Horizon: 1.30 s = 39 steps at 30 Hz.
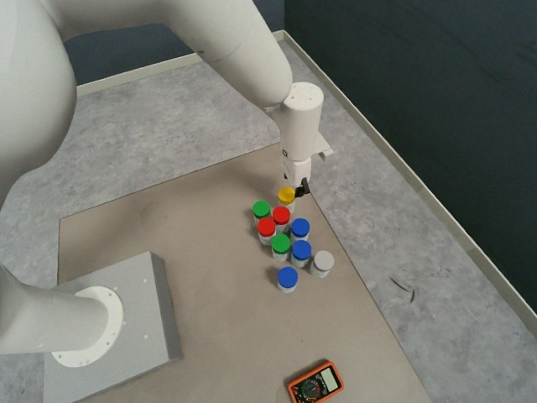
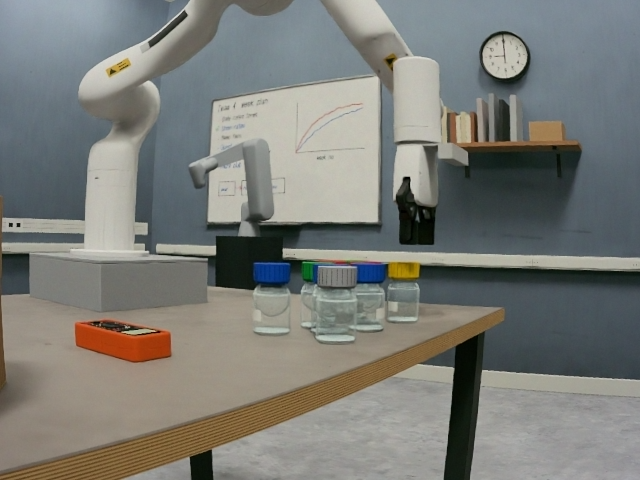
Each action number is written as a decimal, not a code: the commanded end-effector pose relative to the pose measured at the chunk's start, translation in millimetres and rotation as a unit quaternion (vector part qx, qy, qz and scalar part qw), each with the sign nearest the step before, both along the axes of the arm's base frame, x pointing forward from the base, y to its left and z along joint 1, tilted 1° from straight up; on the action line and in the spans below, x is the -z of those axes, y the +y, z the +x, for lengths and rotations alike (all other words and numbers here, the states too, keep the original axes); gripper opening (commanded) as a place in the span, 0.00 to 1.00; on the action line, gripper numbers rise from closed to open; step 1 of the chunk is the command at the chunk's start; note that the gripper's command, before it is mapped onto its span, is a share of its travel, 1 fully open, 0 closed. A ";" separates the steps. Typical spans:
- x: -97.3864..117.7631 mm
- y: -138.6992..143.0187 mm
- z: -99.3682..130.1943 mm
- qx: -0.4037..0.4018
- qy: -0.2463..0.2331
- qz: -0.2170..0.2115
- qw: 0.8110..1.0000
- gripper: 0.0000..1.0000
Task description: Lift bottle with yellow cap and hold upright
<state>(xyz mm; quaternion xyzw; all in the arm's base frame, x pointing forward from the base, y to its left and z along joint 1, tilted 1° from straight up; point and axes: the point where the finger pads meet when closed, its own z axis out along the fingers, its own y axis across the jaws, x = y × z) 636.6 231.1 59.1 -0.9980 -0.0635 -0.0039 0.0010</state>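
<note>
The yellow-capped bottle (image 1: 286, 197) stands upright on the table at the far end of a cluster of clear bottles, near the table's right edge; it also shows in the side view (image 2: 403, 291). My gripper (image 1: 299, 187) hangs open and empty just above it, fingers pointing down. In the side view the gripper (image 2: 416, 238) is a short gap above the yellow cap and slightly to its right. The fingers touch nothing.
Green (image 1: 261, 210), red (image 1: 280, 215), blue (image 1: 299, 227) and grey-capped (image 1: 323, 262) bottles stand upright close in front of the yellow one. An orange multimeter (image 1: 315, 382) lies near the front edge. The arm's grey base block (image 1: 112, 321) sits at left.
</note>
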 end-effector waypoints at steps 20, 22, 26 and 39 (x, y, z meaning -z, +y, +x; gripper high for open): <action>34.2 0.5 1.2 0.000 -0.001 0.000 1.000 0.79; 39.5 0.5 1.3 0.000 -0.001 0.000 1.000 0.79; 50.1 0.6 1.4 0.000 -0.001 0.000 1.000 0.79; 80.8 0.8 1.8 0.000 -0.001 0.000 1.000 0.79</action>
